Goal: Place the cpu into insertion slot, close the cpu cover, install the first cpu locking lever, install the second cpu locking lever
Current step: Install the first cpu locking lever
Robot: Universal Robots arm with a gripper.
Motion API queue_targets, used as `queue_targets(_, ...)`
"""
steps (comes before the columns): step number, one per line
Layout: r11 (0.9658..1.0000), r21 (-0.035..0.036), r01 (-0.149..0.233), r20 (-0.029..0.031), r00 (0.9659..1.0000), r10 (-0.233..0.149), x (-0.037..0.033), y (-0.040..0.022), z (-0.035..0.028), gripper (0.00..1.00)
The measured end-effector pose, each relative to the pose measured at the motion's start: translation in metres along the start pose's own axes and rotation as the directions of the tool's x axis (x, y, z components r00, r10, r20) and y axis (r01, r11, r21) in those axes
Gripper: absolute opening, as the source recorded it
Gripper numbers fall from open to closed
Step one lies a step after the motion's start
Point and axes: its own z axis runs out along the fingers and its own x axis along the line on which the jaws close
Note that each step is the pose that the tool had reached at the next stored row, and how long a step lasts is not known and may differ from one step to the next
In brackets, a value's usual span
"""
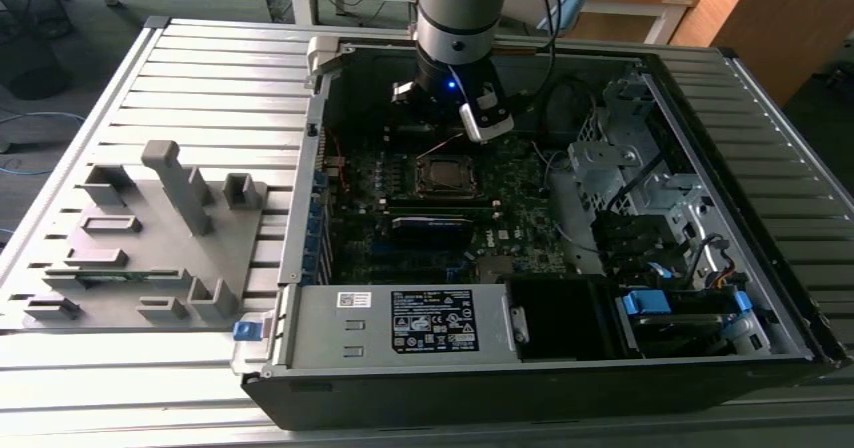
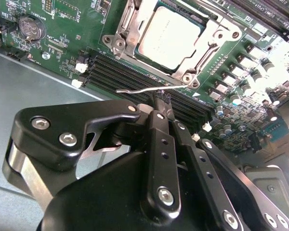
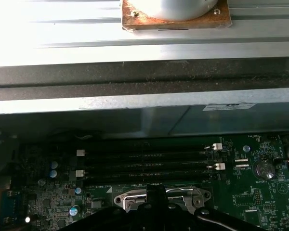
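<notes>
While I scan from the exterior view's left, I count one grey fixture tray (image 1: 134, 268) beside one open computer case (image 1: 304, 268). On the board's far half, one cpu (image 2: 171, 36) sits in the insertion slot (image 1: 445, 176), with one cpu cover (image 2: 129, 29) flat around it. I see two levers. The loose locking lever (image 2: 139, 89) meets the gripper (image 2: 161, 102), fingers together. The second lever (image 2: 213, 47) hugs the cover. Four memory slots (image 3: 144, 161) crowd the socket, and one drive cage (image 1: 654, 188) stands at the right.
</notes>
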Motion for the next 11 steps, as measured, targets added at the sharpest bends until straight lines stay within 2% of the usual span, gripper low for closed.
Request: queue_targets(11,1.0000,0.0003,0.000,0.0011,1.0000,0.000,-0.0002,0.0008,-0.0028,0.11)
